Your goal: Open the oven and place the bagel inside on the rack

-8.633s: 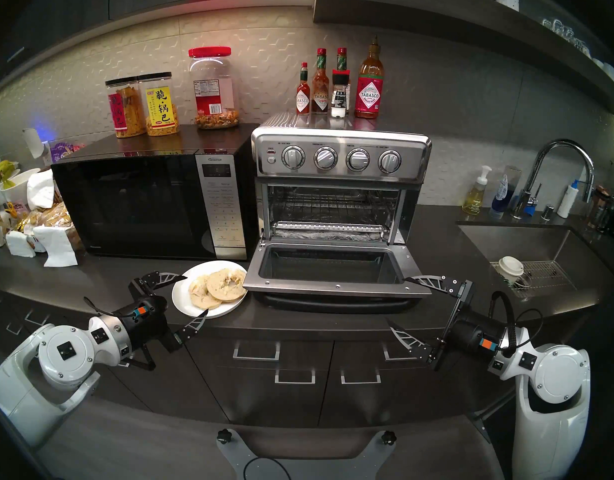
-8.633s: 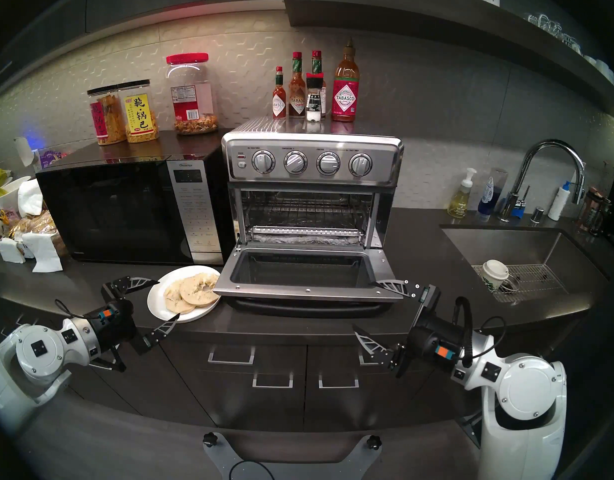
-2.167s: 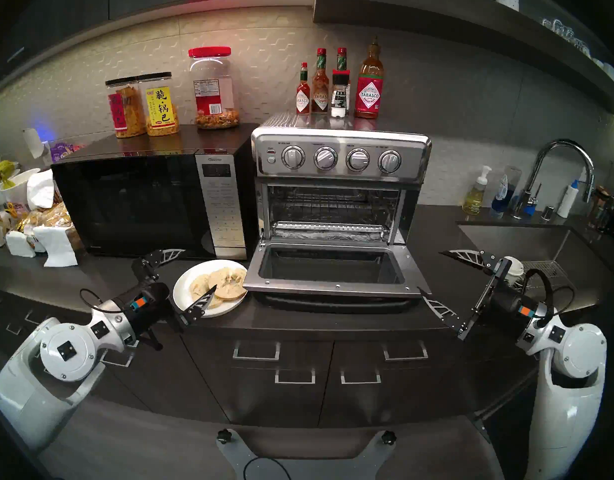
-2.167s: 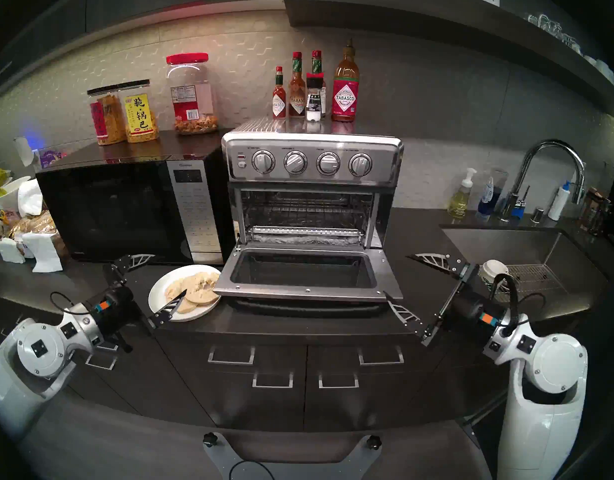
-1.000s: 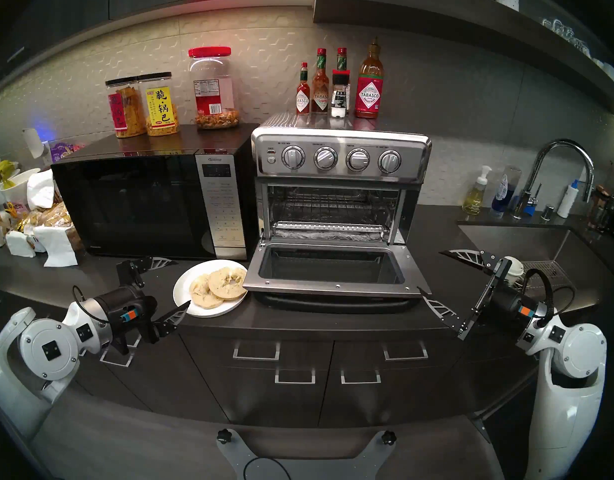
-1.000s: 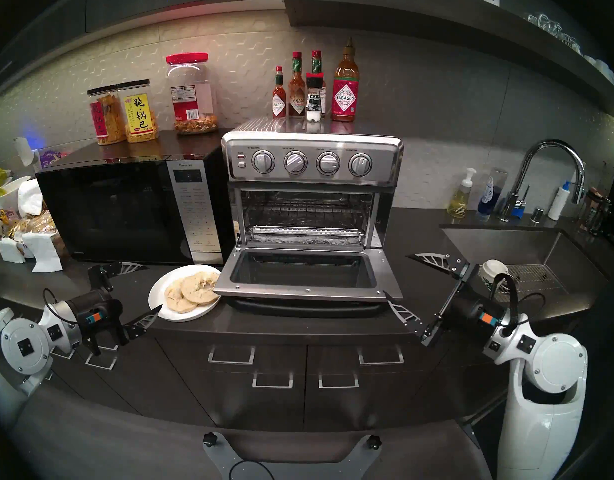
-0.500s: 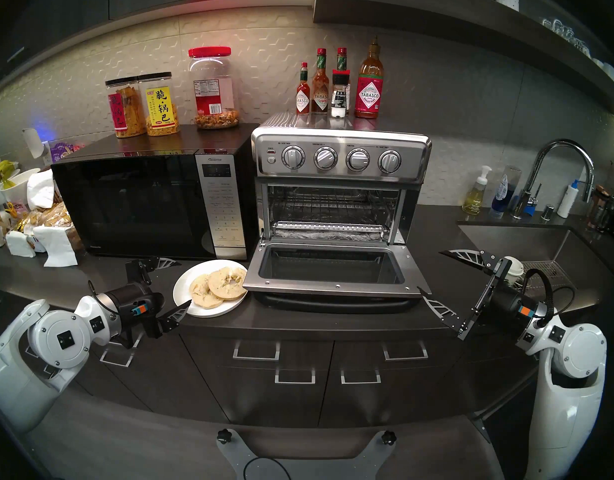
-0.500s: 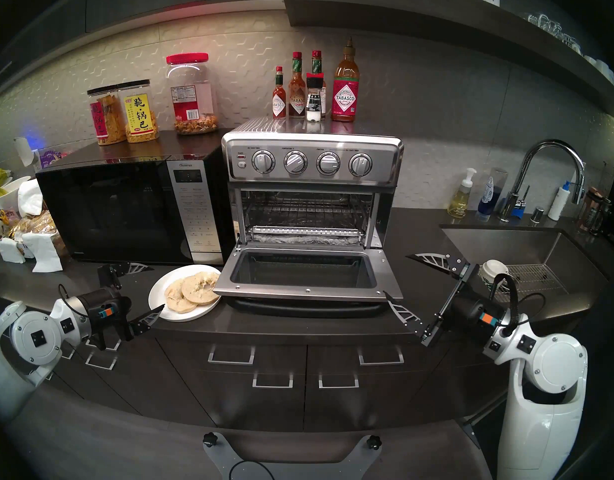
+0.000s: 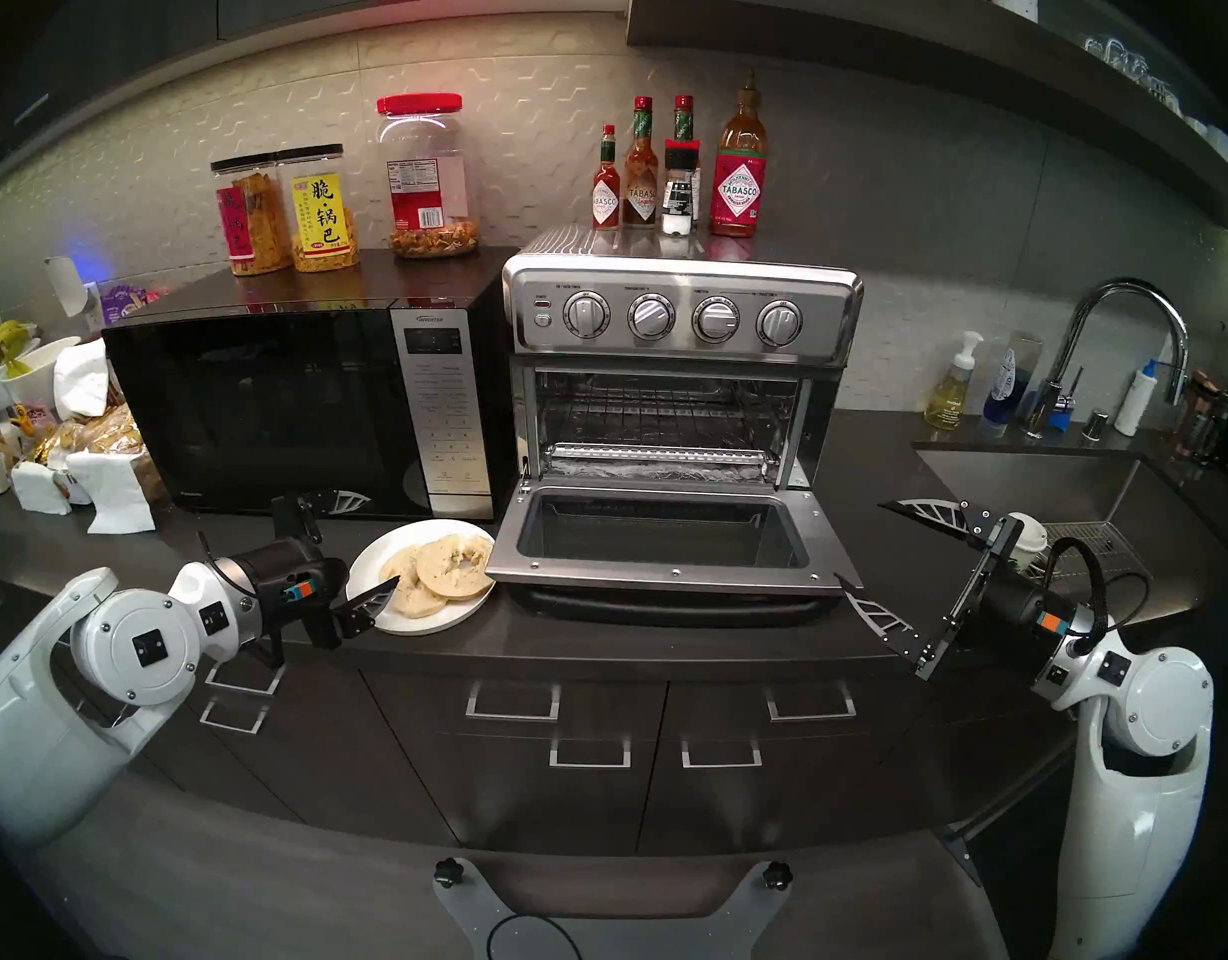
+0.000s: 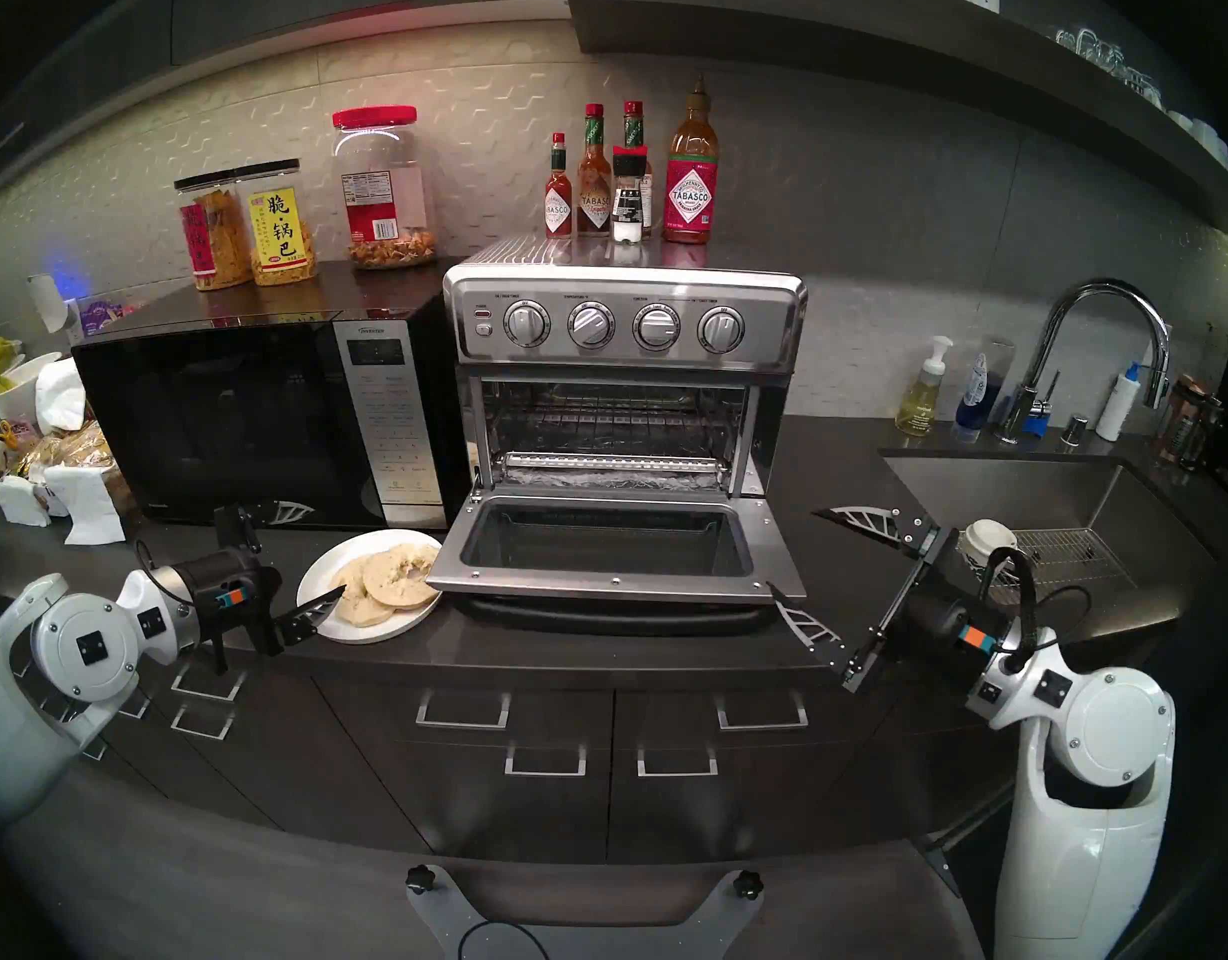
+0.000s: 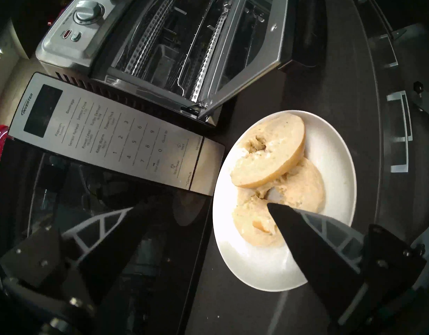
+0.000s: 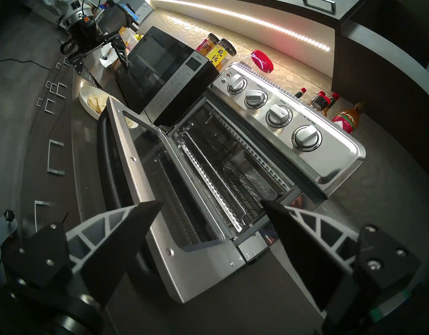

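While the oven (image 9: pixel 680 383) door lies dropped flat, the bagel (image 9: pixel 437 572) sits on the plate (image 9: pixel 424 622) at three o'clock from the left gripper (image 9: pixel 369 546), jaws apart and nearer. Door edge crowds the plate's right. The right gripper (image 9: pixel 867 546) idles spread wide.

Head pair looking down at the counter from mid-distance; left wrist view hovering close over the plate (image 11: pixel 339 158); all views sharing the oven (image 9: pixel 680 314).
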You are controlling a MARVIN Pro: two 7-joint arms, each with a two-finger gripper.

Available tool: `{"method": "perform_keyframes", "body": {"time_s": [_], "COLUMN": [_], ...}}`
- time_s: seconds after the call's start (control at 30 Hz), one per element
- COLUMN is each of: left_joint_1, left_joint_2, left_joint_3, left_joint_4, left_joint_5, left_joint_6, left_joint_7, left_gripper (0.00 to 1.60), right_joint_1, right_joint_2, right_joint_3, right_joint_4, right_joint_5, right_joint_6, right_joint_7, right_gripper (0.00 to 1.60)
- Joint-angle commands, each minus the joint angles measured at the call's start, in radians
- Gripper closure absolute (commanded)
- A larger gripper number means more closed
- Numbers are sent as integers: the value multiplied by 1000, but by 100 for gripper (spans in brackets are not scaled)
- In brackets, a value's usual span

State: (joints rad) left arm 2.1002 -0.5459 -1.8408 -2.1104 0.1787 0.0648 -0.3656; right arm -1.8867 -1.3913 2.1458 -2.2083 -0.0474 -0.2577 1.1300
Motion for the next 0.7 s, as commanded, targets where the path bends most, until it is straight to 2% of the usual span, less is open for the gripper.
{"method": "perform_keyframes", "body": {"time_s": [0.0,0.67], "left_joint_1": [-93,-213], "left_joint_2": [46,54], "left_joint_3": [43,200], "left_joint_4": [8,33], "left_joint_5": [11,53], "left_joint_6": [18,44], "left_joint_7": [5,9], "left_gripper": [0,0], "right_joint_1": [6,6], "right_joint_2": [1,1], "right_joint_3": [-2,-2], "right_joint_4": [-11,-11], "right_joint_5": [10,10], "right_joint_6": [2,3], "right_joint_7": [1,1], "right_gripper": [0,0]}}
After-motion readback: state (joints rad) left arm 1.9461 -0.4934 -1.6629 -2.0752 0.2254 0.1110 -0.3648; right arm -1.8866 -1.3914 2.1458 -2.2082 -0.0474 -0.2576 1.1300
